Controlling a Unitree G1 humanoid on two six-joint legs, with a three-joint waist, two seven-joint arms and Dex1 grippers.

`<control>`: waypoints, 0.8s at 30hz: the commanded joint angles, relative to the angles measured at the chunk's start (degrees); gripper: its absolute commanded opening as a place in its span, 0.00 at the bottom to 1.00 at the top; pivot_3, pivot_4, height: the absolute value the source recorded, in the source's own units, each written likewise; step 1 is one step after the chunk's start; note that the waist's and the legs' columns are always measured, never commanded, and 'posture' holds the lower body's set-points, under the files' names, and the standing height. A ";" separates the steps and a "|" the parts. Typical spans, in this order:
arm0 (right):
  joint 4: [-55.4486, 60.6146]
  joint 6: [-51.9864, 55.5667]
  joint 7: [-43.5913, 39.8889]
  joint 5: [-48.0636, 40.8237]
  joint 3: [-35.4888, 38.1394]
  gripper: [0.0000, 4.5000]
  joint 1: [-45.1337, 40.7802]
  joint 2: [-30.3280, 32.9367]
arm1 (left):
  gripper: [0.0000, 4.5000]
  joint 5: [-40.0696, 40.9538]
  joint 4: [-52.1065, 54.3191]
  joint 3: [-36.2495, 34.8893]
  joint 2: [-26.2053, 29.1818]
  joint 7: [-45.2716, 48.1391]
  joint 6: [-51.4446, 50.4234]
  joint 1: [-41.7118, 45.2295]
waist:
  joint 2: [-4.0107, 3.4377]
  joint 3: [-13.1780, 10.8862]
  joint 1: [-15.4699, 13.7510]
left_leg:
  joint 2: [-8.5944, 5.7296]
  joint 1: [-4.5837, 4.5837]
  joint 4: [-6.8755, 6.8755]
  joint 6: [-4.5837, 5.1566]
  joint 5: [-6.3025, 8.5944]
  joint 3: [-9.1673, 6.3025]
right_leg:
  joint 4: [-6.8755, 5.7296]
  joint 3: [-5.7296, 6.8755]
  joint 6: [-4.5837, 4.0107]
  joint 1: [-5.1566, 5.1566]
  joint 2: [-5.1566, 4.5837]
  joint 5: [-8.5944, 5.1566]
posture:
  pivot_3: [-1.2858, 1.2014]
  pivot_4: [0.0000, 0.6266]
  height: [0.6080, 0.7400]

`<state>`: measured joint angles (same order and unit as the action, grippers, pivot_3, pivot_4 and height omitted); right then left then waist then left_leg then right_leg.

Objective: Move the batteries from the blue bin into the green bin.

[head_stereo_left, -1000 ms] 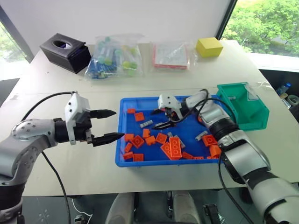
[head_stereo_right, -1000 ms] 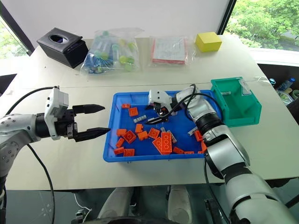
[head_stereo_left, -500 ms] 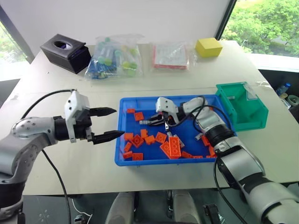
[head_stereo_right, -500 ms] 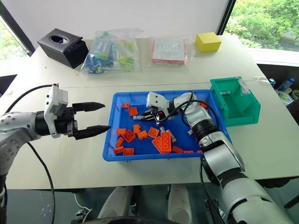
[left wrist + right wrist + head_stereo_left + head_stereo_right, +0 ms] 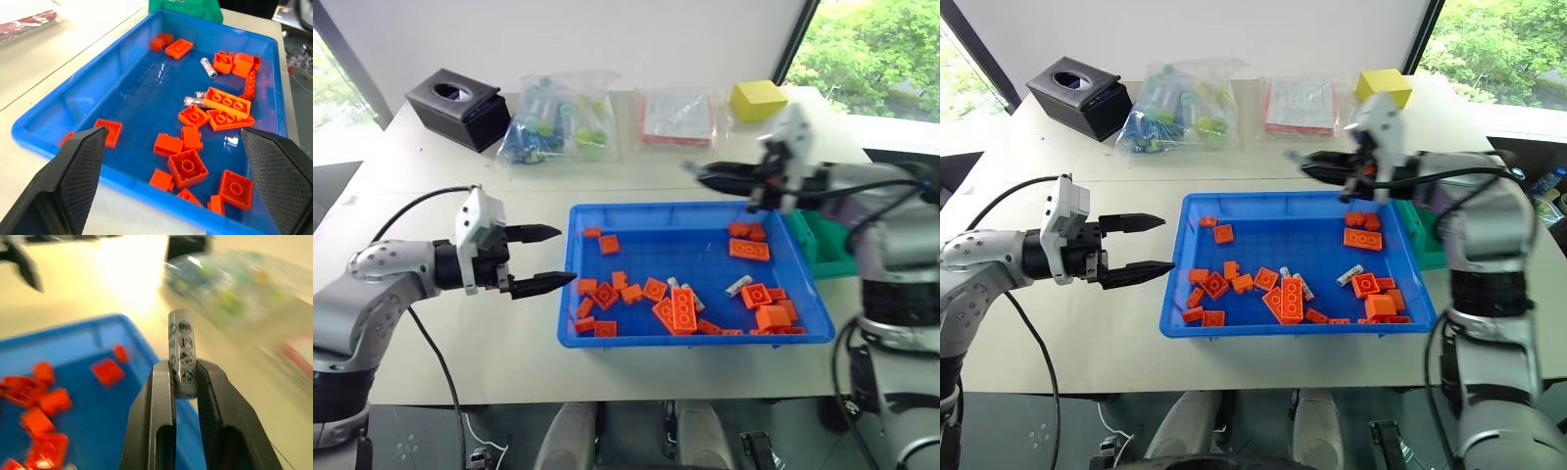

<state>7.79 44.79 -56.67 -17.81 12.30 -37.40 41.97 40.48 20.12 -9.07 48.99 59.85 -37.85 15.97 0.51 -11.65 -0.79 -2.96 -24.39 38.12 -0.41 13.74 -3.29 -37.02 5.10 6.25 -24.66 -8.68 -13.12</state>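
Head views: the right gripper (image 5: pixel 1304 163) hangs above the far edge of the blue bin (image 5: pixel 1263 328), its black jaws pointing toward the robot's left, across the bench (image 5: pixel 460 343). The green bin (image 5: pixel 827 257) lies behind that arm, at the blue bin's right end, mostly covered by it. So the coming move turns on this: the green bin sits to the right of the jaws, opposite to where they point, and the right arm is the nearer by far. The left gripper (image 5: pixel 546 258) hovers over bare bench just off the blue bin's left edge, jaws spread wide and empty.

Left wrist view: its textured black fingers (image 5: pixel 80 169) frame the glossy, shallow tray. Orange studded bricks (image 5: pixel 188 166) lie scattered there, and among them smooth silvery batteries (image 5: pixel 208 67), one lying free near the far end, two more against a long brick.

Right wrist view: the jaws are closed tight on a held battery (image 5: pixel 181 350), a grey metal cylinder with printed marks. Its long axis runs along the fingers (image 5: pixel 161 404), and about half of it stands out past the tips. The background is blurred, so what lies beyond is probably the bag of coloured items at the bench's far edge.
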 commanded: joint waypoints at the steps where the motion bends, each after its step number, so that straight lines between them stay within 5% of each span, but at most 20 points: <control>1: 3.82 4.59 7.22 0.02 9.28 0.02 5.08 3.30 | 1.00 -0.30 -0.40 -0.37 -0.10 0.66 1.56 0.72 | 0.00 0.00 -0.05 | 0.00 0.00 0.00 0.00 0.00 0.00 | 0.02 0.00 0.00 0.01 0.00 0.00 | 0.52 0.24 0.64; 10: 1.87 3.34 15.67 1.73 16.22 0.02 19.19 5.97 | 1.00 -1.26 -3.15 1.70 -1.11 1.29 2.19 4.77 | -0.01 0.00 0.47 | 0.09 0.03 0.01 0.14 -0.06 0.15 | 0.02 -0.05 -0.02 0.01 0.02 0.02 | 0.52 0.24 0.64; 18: -1.73 0.43 19.11 1.07 15.14 0.92 17.22 7.46 | 1.00 -1.43 -2.91 1.55 -1.75 1.00 1.68 5.53 | -0.01 0.00 0.08 | 0.10 0.00 0.01 0.18 -0.08 0.15 | 0.03 -0.05 -0.04 0.01 0.03 0.02 | 0.52 0.24 0.64; 24: 7.28 1.69 7.18 -9.05 10.21 0.92 15.08 10.78 | 1.00 -1.27 -2.33 1.36 -1.74 0.67 1.38 5.05 | -0.01 -0.01 0.41 | 0.14 0.01 0.01 0.19 -0.08 0.14 | 0.03 -0.05 -0.04 0.01 0.06 0.02 | 0.52 0.24 0.64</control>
<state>10.97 46.66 -46.33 -23.71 23.78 -20.47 51.18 38.88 16.06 -7.12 47.10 60.75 -36.83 20.58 0.49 -11.66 -0.38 -2.76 -24.38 38.13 -0.21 13.67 -3.13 -36.98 5.05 6.22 -24.65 -8.58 -13.10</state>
